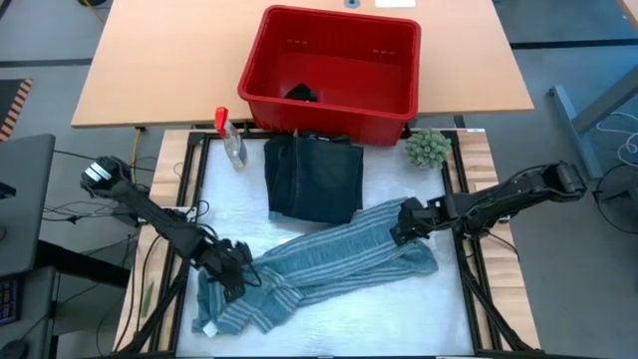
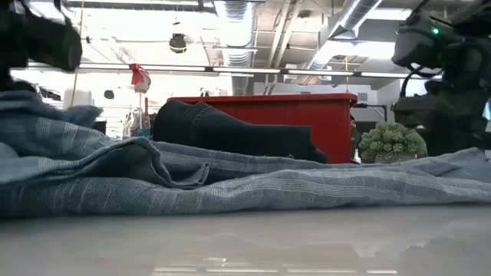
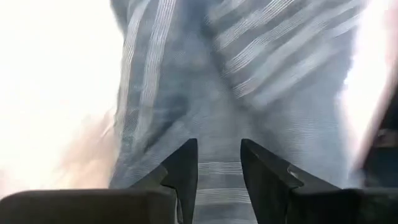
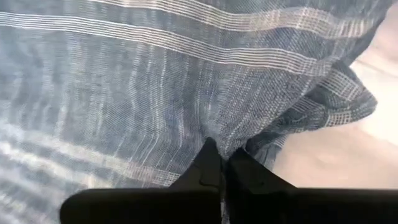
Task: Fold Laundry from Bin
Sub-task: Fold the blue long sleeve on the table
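Note:
A grey-blue striped garment [image 1: 329, 254] lies spread slantwise across the white table, from near left to right. My left gripper [image 1: 235, 271] is shut on its near left end. My right gripper [image 1: 404, 225] is shut on its right end. A folded dark navy garment [image 1: 314, 179] lies flat just in front of the red bin [image 1: 329, 112]. A black garment [image 1: 301, 94] lies on the bin's floor. My left gripper has a bunch of the striped cloth [image 3: 219, 177] between its two fingers, which stand a little apart; one layer or several, I cannot tell. The fingers slant down from the table's left side. The cloth around them lies on the table. My right gripper pinches a fold of the striped cloth [image 4: 217, 138] between its closed fingertips, near the garment's right edge. The fingers slant steeply down from the table's right side. The cloth puckers toward the pinch and lies low on the table.
A small clear spray bottle with a red top [image 1: 231, 140] stands left of the folded garment. A fuzzy green ball [image 1: 427, 148] sits at the bin's right corner. Dark frame rails [image 1: 469, 249] run along the table's left and right sides.

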Available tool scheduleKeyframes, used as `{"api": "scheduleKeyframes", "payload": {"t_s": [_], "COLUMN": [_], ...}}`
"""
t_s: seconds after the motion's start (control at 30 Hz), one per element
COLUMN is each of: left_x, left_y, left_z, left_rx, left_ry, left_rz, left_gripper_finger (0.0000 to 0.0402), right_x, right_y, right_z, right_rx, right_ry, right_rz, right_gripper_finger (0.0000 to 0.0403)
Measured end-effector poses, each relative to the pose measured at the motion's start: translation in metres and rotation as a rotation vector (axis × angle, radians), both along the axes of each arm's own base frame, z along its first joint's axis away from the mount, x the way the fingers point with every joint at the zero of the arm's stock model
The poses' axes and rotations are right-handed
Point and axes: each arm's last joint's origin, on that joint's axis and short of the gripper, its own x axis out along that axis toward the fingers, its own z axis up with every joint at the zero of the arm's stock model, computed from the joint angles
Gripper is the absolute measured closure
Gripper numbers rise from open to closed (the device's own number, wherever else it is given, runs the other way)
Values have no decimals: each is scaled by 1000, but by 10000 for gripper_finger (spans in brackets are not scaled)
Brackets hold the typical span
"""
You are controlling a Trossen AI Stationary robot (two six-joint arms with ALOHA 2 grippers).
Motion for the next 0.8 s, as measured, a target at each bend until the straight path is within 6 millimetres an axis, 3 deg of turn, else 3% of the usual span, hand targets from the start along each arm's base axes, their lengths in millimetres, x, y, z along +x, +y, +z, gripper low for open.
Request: {"api": "scheduleKeyframes", "payload": {"t_s": [0.13, 0.27, 0.43, 0.57, 0.8], "left_x": [-10, -12, 17, 49, 81], "left_y": [9, 17, 15, 14, 14], "left_z": [26, 40, 45, 23, -51], "left_rx": [-44, 20, 156, 157, 113], "left_ry": [-135, -292, -540, -516, -241], "left_rz": [18, 98, 146, 92, -30], "left_gripper_finger": [292, 292, 292, 292, 292], "right_x": [1, 2, 11, 23, 52], "right_y": [-2, -3, -2, 0, 13], "right_z": [26, 60, 103, 131, 167], "right_rx": [-9, -25, -36, -36, -37], "right_ry": [78, 153, 83, -10, -86], "right_rz": [62, 133, 156, 151, 198], "right_gripper_finger": [376, 380, 380, 380, 380]}}
